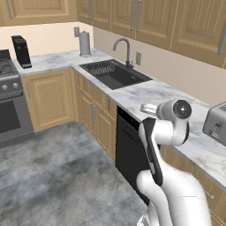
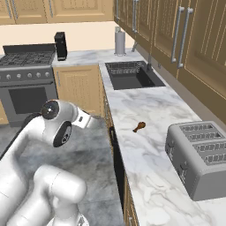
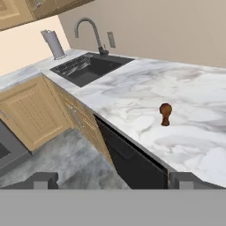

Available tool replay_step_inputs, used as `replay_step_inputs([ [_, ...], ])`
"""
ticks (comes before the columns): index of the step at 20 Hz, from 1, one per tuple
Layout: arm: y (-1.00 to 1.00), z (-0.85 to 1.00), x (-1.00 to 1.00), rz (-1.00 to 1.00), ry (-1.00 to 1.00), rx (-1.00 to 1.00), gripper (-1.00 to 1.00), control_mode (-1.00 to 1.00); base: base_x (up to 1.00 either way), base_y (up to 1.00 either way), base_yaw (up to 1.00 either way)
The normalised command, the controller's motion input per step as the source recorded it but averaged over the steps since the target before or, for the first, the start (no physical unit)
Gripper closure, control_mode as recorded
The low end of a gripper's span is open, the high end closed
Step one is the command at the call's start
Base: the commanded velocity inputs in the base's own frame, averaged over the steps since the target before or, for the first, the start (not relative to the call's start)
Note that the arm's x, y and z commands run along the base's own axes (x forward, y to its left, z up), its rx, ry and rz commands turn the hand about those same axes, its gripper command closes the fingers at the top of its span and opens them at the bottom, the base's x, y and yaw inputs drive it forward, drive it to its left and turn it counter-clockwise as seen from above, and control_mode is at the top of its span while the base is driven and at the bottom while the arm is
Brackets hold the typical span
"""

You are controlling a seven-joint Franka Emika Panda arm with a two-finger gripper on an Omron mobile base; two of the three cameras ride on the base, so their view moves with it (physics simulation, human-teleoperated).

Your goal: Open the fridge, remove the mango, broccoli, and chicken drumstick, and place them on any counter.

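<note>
Marbled counter [image 2: 145, 145] bearing the chicken drumstick [image 2: 139, 127] between sink [image 2: 132, 75] and toaster [image 2: 201, 159], set down clear of the edge; gripper [image 3: 112, 180] drawn back over the floor, jaws wide, empty.

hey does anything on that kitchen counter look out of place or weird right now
One thing stands out: a chicken drumstick lies bare on the marble counter, with no plate or board under it, between the sink and the toaster. Nothing looks spilled, tipped or damaged. The gripper is open and holds nothing.
</note>
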Motion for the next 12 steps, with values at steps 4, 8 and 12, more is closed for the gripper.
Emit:
replay_step_inputs([
  [4, 0.71, 0.87, -0.99, 0.07, 0.15, -0.01, -1.0, -1.0, 0.0, 0.0, 0.0],
  [8, 0.44, 0.83, -0.8, 0.1, 0.25, 0.0, -1.0, -1.0, 0.0, 0.0, 0.0],
  [12, 0.36, 0.78, -0.65, 0.1, 0.29, 0.0, -1.0, -1.0, 0.0, 0.0, 0.0],
])
